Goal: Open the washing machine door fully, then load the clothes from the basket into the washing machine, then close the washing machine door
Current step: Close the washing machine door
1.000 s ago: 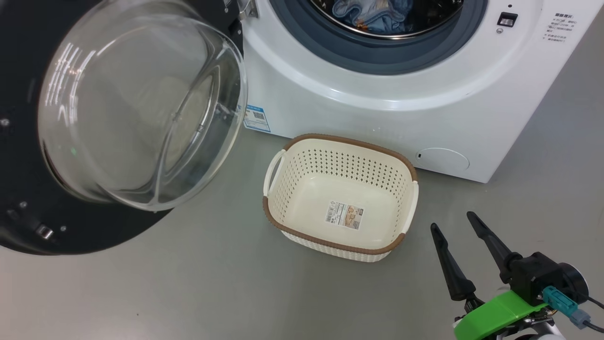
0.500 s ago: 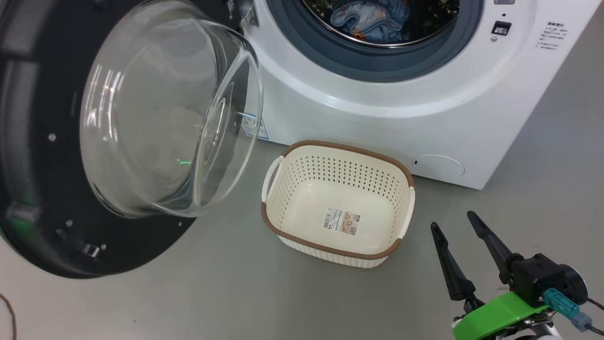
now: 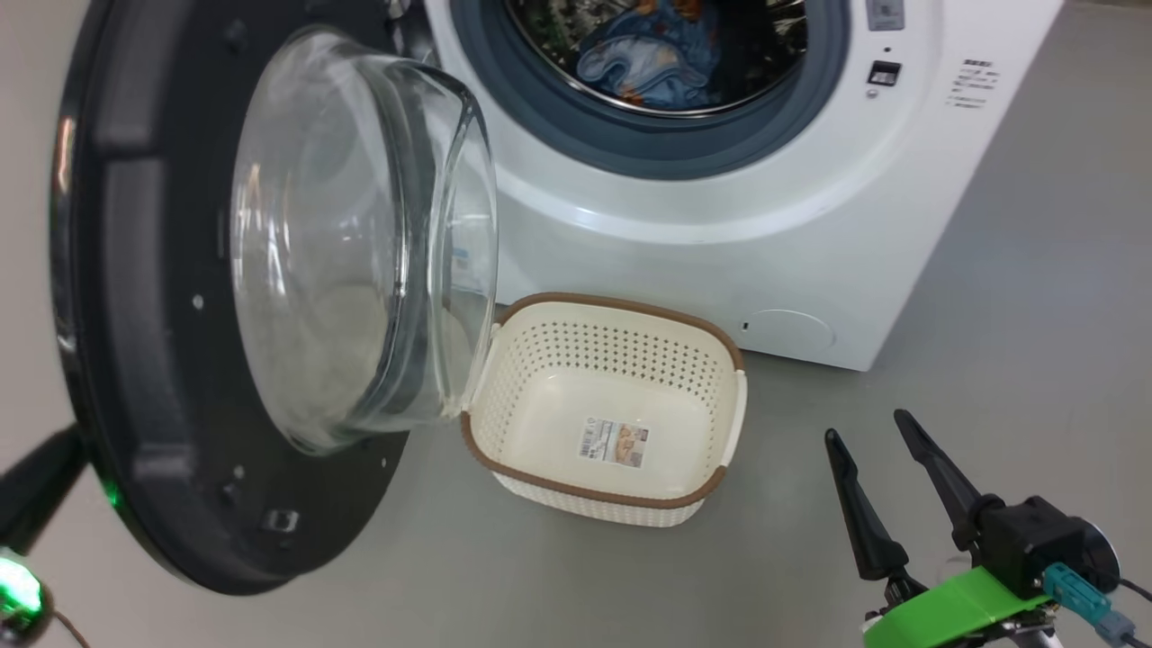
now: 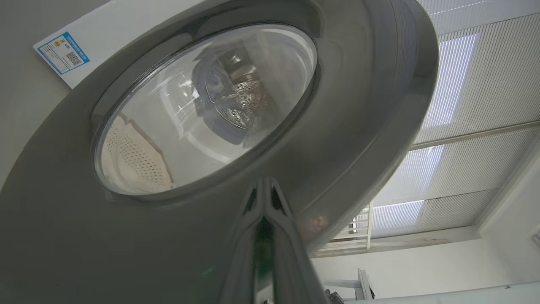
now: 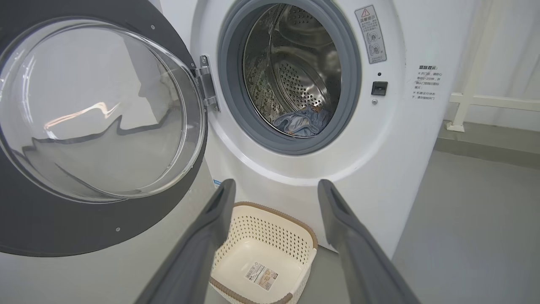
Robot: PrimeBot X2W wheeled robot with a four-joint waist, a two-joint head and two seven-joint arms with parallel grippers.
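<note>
- My view is shifting too, but the door [image 3: 135, 360] is really swinging. One second ago its bowl [image 3: 360, 243] was facing up toward me and standing apart from the basket [image 3: 594, 493]. Now it is turning edge-on and covering the basket's left handle.
- The left tool [image 4: 263, 183] is resting on the door's outer rim, as far as I can see, with fingers together and holding nothing.
- The right tool [image 3: 864, 427] is waiting low over the floor [image 3: 990, 315], with fingers apart and empty.
- The clothes [image 3: 643, 58] are lying inside the drum [image 5: 295, 71] of the washer [image 3: 720, 243]. The basket is standing empty on the floor, just in front of the washer.
- I am judging that loading is done and the closing step is running, though the door is far from shut.
- The bowl is passing close by the basket, and I cannot tell if it is clearing it.
</note>
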